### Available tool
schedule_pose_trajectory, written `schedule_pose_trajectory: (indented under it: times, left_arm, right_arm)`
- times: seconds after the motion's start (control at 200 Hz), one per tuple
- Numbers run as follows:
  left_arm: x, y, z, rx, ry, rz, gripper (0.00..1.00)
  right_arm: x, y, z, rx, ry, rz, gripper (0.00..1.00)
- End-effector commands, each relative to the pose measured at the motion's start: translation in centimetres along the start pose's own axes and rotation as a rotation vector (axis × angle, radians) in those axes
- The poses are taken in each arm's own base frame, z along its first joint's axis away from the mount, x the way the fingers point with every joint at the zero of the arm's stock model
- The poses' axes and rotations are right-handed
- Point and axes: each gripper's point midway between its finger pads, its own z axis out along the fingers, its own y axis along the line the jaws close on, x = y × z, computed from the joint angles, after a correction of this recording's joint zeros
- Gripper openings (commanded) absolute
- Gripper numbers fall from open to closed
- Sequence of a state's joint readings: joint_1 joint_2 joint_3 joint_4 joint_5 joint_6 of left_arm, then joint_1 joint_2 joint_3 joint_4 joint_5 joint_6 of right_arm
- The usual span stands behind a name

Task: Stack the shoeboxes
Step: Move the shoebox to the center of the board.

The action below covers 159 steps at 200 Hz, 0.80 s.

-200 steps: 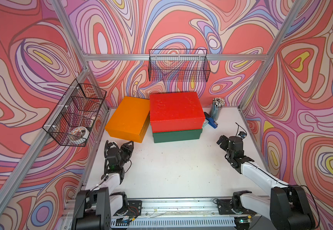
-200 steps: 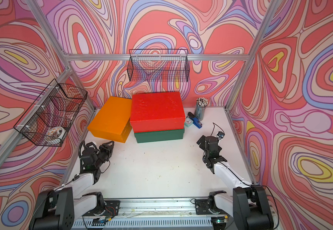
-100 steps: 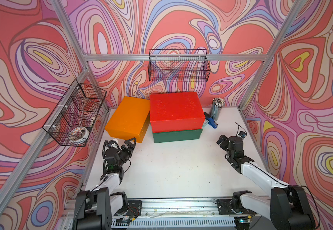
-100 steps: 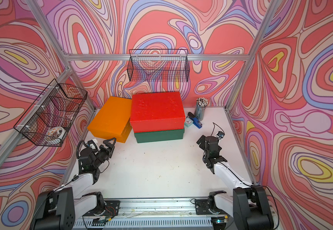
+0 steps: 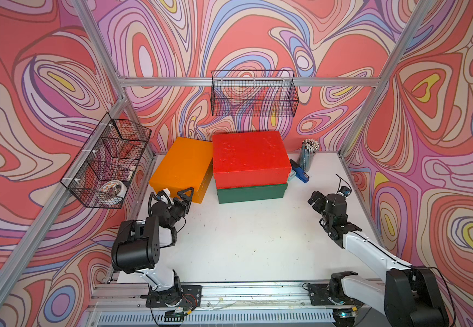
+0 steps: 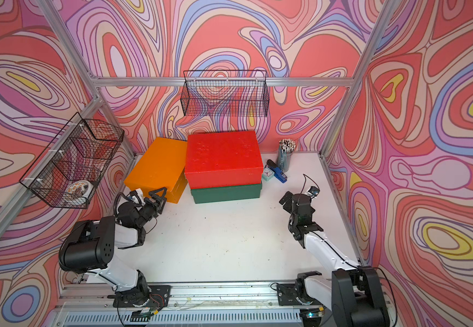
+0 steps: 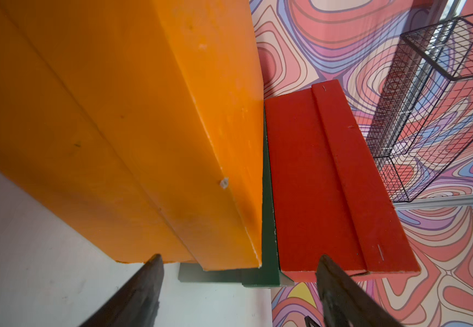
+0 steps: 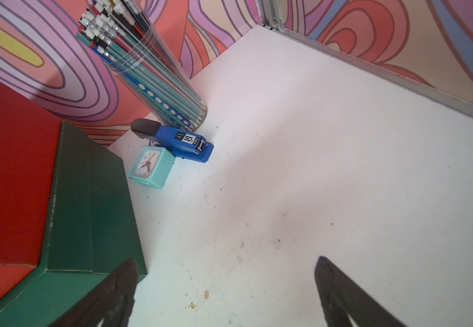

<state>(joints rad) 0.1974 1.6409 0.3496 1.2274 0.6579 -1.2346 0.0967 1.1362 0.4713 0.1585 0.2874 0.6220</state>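
Both top views show the red shoebox (image 5: 249, 157) (image 6: 222, 158) lying on the dark green shoebox (image 5: 250, 193) (image 6: 226, 192) at the back middle. The orange shoebox (image 5: 183, 167) (image 6: 158, 167) sits on the table against their left side. My left gripper (image 5: 175, 194) (image 6: 148, 195) is open just in front of the orange box's near corner, holding nothing. In the left wrist view that gripper (image 7: 239, 257) frames the orange (image 7: 116, 113), green (image 7: 267, 226) and red (image 7: 314, 184) boxes. My right gripper (image 5: 316, 198) (image 8: 226, 260) is open and empty over bare table, right of the green box (image 8: 88, 212).
A cup of pencils (image 5: 308, 154), a blue stapler (image 8: 178, 141) and a small teal clock (image 8: 150, 167) stand just right of the stack. Wire baskets hang on the back wall (image 5: 253, 94) and the left wall (image 5: 108, 164). Metal frame posts edge the white table (image 5: 258, 232).
My left gripper has gone from partly open to wide open and moved a little forward toward the orange box's corner. The right arm and the boxes have not moved.
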Motion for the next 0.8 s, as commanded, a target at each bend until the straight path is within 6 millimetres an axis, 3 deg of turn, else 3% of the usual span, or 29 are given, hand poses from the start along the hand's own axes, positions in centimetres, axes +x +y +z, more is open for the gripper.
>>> schedule_pose_trajectory:
  times: [0.0,0.23,0.451,0.791]
  left_arm:
    - [-1.5,-2.0,0.7,0.080,-0.031,0.057,0.84]
    - [-2.0,-0.3,2.1,0.051,-0.018,0.024,0.82]
    - [-2.4,-0.3,2.3,0.051,-0.027,0.029,0.78]
    - [-2.8,-0.5,2.3,0.056,-0.039,0.027,0.47]
  right_arm:
    - [0.1,-0.2,0.0,-0.002,-0.002,-0.005,0.98]
    - [0.0,-0.1,-0.1,-0.004,-0.005,-0.004,0.98]
    - [0.1,-0.1,0.0,-0.004,-0.003,-0.006,0.98]
    - [0.1,-0.1,0.0,-0.004,-0.002,-0.005,0.98]
